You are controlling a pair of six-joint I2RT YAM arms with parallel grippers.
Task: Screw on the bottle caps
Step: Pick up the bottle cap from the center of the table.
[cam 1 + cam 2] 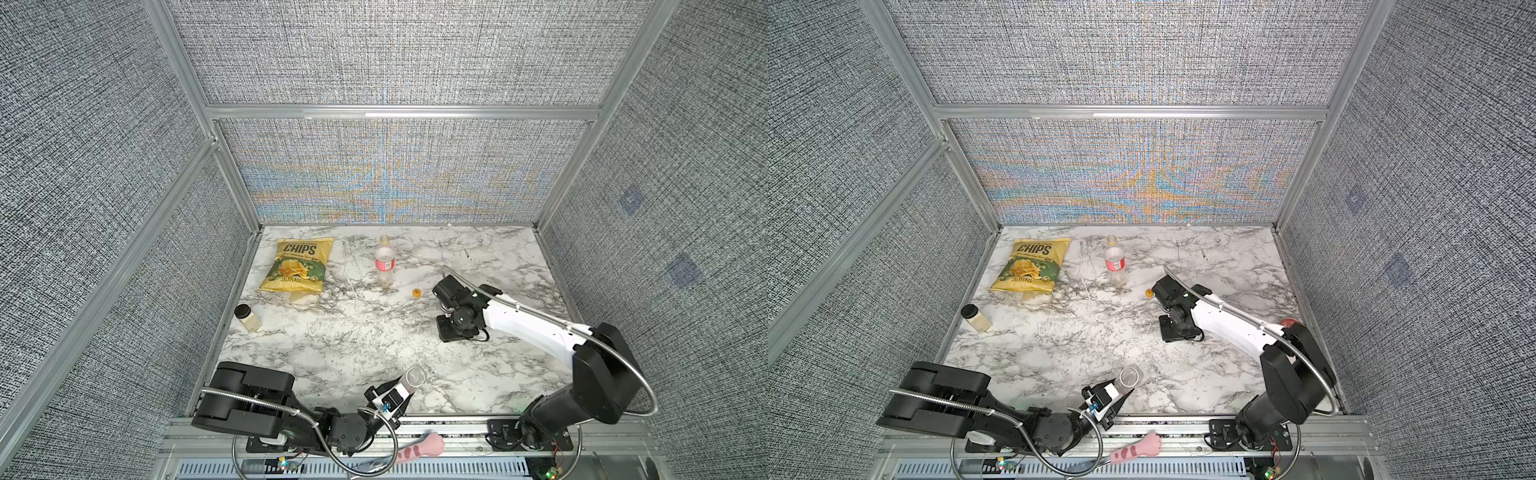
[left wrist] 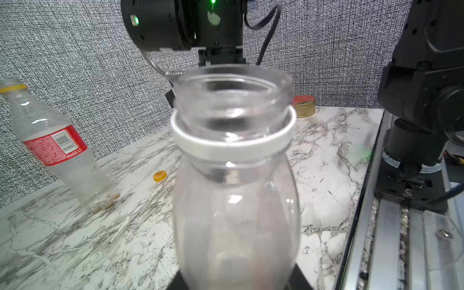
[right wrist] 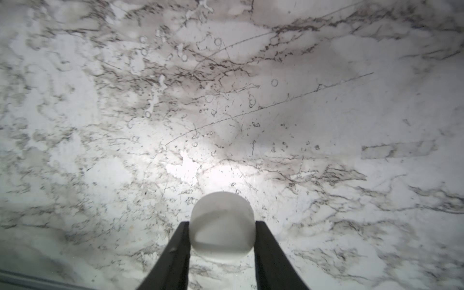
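Now | right fingers (image 3: 177,253) pinch white cap (image 3: 222,226) by its rim, already lifted off the surface (image 3: 326,125) | left fingers (image 2: 177,285) clamp clear bottle (image 2: 236,213) low, mouth bare, steadied for capping | orange cap (image 1: 417,293) near right fingers, tall bottle (image 1: 384,262) past it, uncapped

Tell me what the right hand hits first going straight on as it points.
The marble table: the right hand points straight down at it, white cap between its fingers. The cap is held above it.
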